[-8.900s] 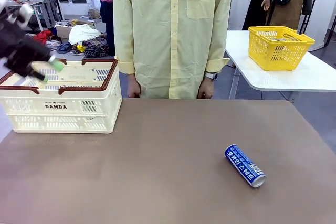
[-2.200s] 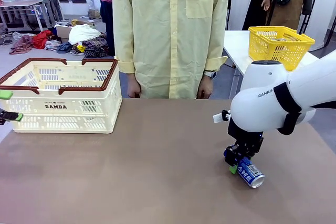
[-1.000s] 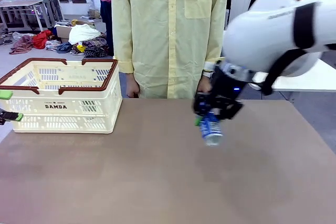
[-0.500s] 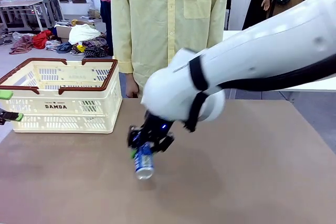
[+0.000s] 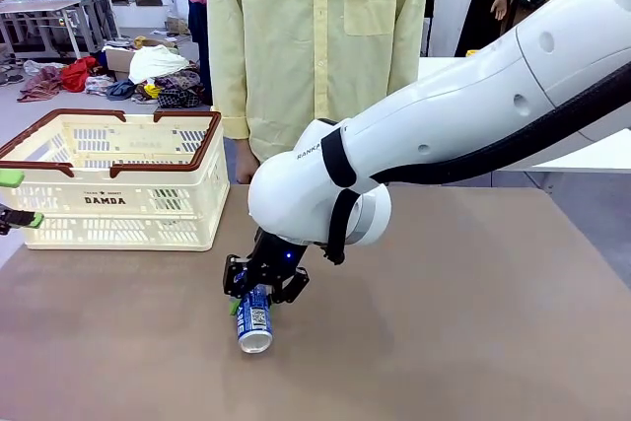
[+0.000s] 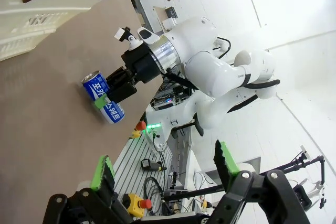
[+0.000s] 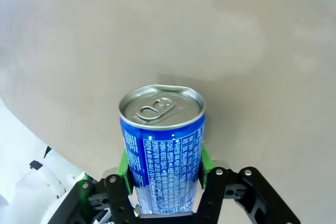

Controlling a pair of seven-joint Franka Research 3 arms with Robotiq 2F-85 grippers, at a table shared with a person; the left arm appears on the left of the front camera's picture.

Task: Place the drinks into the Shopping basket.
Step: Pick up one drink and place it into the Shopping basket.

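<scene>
A blue drink can with white lettering (image 5: 254, 320) hangs tilted just above the brown table, silver bottom toward the camera. My right gripper (image 5: 258, 290) is shut on it, and its white arm reaches across from the right. In the right wrist view the can (image 7: 163, 145) sits between the green pads (image 7: 124, 164). The cream Shopping basket (image 5: 108, 179) with its brown rim stands at the back left, a short way left of the can. My left gripper (image 5: 12, 200) stands open at the left edge, and the left wrist view shows its fingers (image 6: 103, 171) spread with nothing between them.
A person in a pale yellow shirt (image 5: 315, 46) stands at the far side behind the table. The basket's corner (image 6: 37, 9) and the held can (image 6: 103, 104) appear in the left wrist view. Bare brown table (image 5: 463, 332) lies to the right and front.
My right arm has carried the blue can from the right side of the table leftward, toward the basket. The left gripper has moved aside and lower.
</scene>
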